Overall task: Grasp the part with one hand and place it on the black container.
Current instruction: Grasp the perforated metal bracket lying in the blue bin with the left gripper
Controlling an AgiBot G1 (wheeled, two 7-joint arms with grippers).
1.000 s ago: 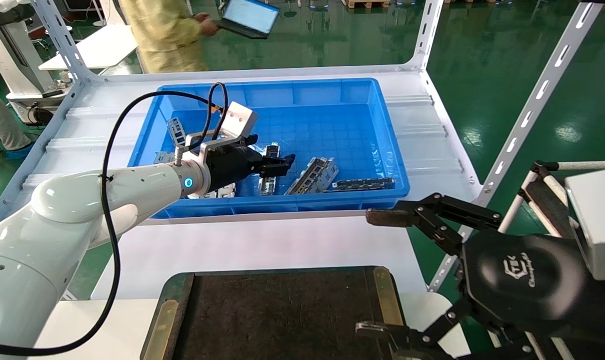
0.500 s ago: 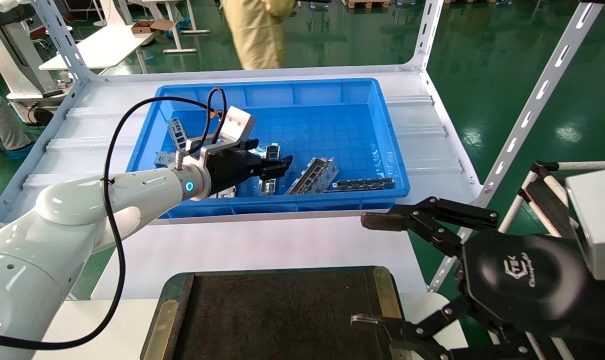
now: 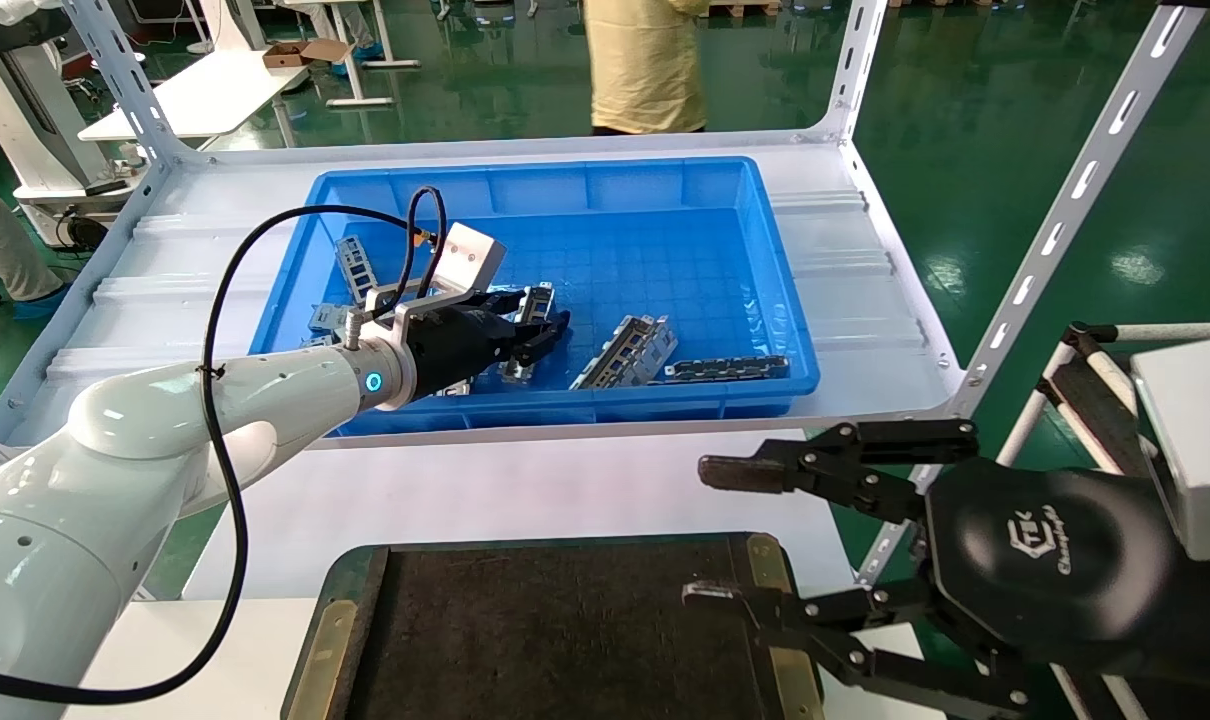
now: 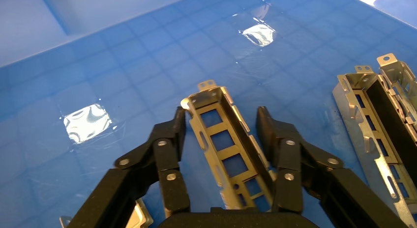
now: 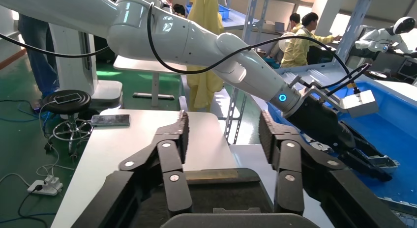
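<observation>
part (image 4: 223, 139) | lengthwise between open left claw (image 4: 221, 125) fingers (blue bin (image 3: 665, 190))

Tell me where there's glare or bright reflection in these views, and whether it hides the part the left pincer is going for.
Left wrist view: two bright patches on the blue bin floor, clear of the part between the open left pincer. Head view: sheen on the green floor only. Right wrist view: bright background windows; the open right pincer shows plainly.
</observation>
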